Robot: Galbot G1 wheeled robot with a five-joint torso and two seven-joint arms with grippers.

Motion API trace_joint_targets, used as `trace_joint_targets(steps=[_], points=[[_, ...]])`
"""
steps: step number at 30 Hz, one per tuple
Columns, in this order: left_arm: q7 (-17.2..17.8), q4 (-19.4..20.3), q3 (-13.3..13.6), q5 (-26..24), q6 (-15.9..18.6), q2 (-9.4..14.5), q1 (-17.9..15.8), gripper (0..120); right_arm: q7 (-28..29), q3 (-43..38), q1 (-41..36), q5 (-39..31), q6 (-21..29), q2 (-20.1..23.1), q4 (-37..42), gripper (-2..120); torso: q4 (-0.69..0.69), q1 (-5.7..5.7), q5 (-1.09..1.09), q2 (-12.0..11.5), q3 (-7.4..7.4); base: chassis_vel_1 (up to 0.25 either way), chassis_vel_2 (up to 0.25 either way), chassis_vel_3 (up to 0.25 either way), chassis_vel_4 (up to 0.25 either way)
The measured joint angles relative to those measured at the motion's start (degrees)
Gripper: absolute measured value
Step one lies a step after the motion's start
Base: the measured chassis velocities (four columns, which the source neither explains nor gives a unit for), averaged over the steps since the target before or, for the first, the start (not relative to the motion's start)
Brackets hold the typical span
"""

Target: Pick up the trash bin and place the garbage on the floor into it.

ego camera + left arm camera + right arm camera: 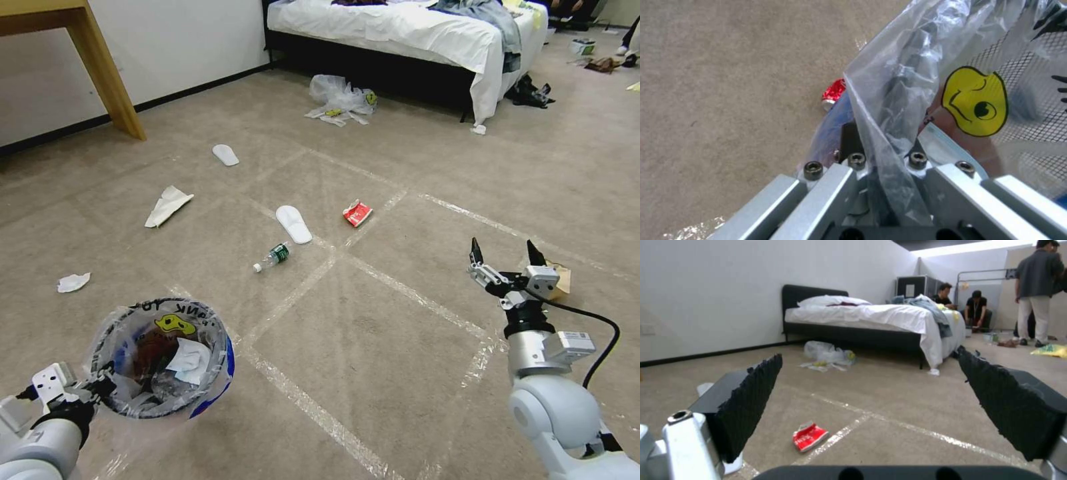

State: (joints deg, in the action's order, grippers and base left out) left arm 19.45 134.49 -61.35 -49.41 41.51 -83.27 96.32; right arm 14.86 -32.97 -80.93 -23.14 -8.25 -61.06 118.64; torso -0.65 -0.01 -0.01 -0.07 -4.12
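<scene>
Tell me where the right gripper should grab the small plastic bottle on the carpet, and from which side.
Grip the plastic bottle across its labelled middle, coming straight down from above. It lies flat on the floor, so only its upper side is free. Turn the open right gripper so its fingers straddle the narrow width, not the cap-to-base length.

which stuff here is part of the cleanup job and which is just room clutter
Job:
trash bin, held by left gripper
right gripper, open, empty
plastic bottle
two white slippers
red wrapper
crumpled paper
clear plastic bags
crushed can

Just there:
bed
wooden table leg
clothes beside bed
</scene>
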Motion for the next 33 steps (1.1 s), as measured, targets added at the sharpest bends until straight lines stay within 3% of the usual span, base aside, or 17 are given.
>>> trace_joint_targets(steps=[10, 33], points=[[0.00, -0.23, -1.56, -0.34, 0.01, 0.23, 0.33, 1, -0.19, 1.68, 0.82, 0.80, -0.58, -0.55, -1.38, 100, 0.01, 0.00, 0.00, 0.00, 0.00, -0.033, 0.043, 0.040, -0.034], [-0.05, -1.35, -2.78, -1.28, -0.12, 1.08, 0.08, 1, 0.08, 3.80, 2.21, 1.77, -0.69, -1.44, -3.37, 100, 0.00, 0.01, 0.00, 0.00, -0.01, -0.210, 0.214, 0.206, -0.210]])
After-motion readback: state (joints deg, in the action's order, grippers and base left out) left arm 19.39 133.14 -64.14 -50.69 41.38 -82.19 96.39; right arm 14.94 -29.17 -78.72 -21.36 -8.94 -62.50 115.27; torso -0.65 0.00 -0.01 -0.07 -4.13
